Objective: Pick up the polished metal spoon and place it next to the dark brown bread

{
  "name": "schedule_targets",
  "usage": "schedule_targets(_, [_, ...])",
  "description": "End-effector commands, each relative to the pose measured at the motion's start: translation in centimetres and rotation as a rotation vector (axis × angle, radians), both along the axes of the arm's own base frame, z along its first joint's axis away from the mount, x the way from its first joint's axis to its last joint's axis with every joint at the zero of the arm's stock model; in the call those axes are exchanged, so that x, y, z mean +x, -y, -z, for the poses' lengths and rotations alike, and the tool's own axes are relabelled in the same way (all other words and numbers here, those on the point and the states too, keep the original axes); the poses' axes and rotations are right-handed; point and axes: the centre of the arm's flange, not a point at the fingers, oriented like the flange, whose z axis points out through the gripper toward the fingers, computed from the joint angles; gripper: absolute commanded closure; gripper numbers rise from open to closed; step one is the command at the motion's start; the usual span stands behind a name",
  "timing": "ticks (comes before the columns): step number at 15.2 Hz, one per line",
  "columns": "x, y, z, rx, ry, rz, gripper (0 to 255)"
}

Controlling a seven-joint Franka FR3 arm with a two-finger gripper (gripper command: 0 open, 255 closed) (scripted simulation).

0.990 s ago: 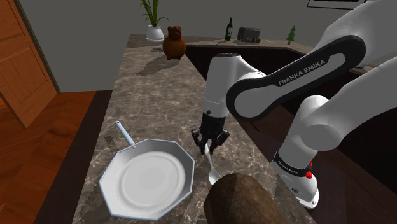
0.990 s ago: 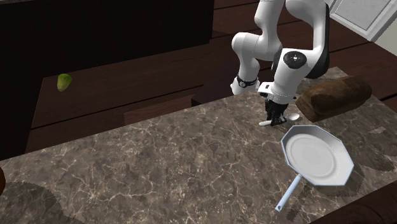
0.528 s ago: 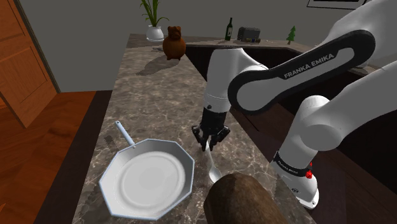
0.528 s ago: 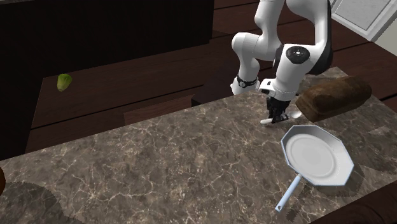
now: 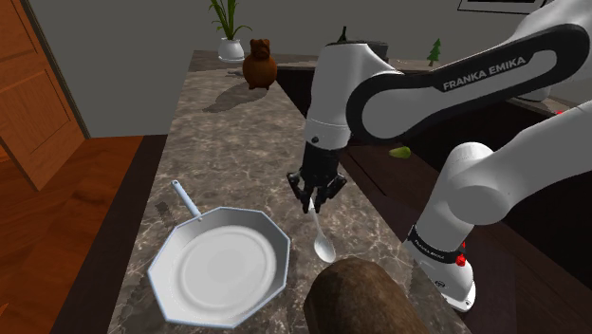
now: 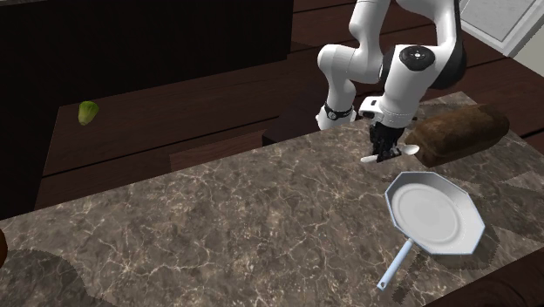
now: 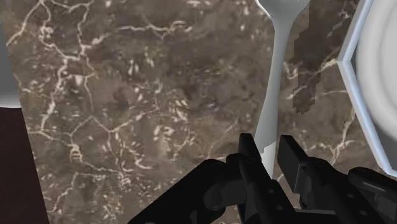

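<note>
Your pincer (image 5: 315,203) clasps the spoon (image 5: 323,246) by its handle, clear of the tabletop (image 5: 228,152); setting it beside the dark bread (image 5: 365,299) is left.

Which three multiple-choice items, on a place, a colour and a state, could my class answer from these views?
1. Where is the pan in the shoulder view?
A. Left of the bread
B. On the bread
C. On the floor
2. What colour is the bread?
A. White
B. Dark brown
C. Green
3. What is the gripper doing?
A. Open over the pan
B. Shut on nothing
C. Shut on the spoon
Answers: 1 A, it lies on the counter at the bread's left; 2 B, its crust is dark brown; 3 C, the wrist view shows both fingers clasping the spoon.
</note>
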Motion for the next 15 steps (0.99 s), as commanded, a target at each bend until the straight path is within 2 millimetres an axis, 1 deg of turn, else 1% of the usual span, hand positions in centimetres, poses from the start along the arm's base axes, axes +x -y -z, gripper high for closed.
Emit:
schedule_targets(1, [-0.1,0.0,-1.1,0.000,-0.001,0.000,255])
schedule_targets(15, [-0.1,0.0,-8.5,0.000,-0.001,0.000,255])
